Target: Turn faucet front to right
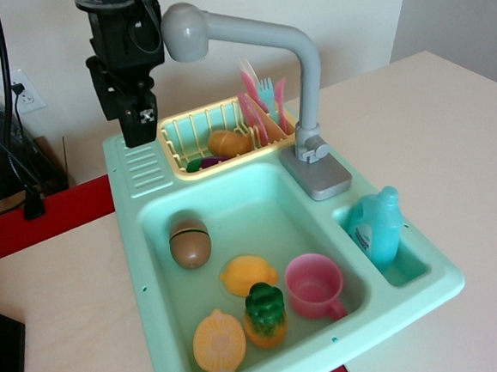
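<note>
The grey faucet (307,78) stands on its rectangular base (319,175) at the back right of the mint green toy sink (133,247). Its bent arm reaches left and its round head (186,31) hangs over the yellow dish rack's left end. My black gripper (141,130) hangs just left of the head, close beside it, fingers pointing down over the sink's back left corner. I see it side-on, so the gap between the fingers is hidden. It holds nothing that I can see.
The basin holds a brown egg-shaped toy (189,242), a lemon (247,274), a pink cup (315,286), an orange half (219,343) and a green-topped toy (265,314). A blue bottle (379,226) stands in the side slot. The yellow rack (175,133) holds food and pink cutlery.
</note>
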`<action>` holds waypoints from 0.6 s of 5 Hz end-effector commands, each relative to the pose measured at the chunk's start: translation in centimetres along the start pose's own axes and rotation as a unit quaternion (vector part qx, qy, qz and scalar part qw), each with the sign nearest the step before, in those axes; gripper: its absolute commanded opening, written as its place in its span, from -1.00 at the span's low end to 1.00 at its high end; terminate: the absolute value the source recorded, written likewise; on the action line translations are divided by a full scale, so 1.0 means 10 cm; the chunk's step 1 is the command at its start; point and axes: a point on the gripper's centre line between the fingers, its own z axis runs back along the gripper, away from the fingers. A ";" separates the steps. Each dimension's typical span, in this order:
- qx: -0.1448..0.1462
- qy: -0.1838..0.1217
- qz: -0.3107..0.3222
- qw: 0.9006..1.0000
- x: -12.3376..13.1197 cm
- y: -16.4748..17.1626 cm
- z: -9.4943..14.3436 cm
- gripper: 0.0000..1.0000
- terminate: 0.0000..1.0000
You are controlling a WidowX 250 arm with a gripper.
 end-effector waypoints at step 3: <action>0.007 -0.010 -0.017 1.000 0.33 -0.13 0.09 1.00 -1.00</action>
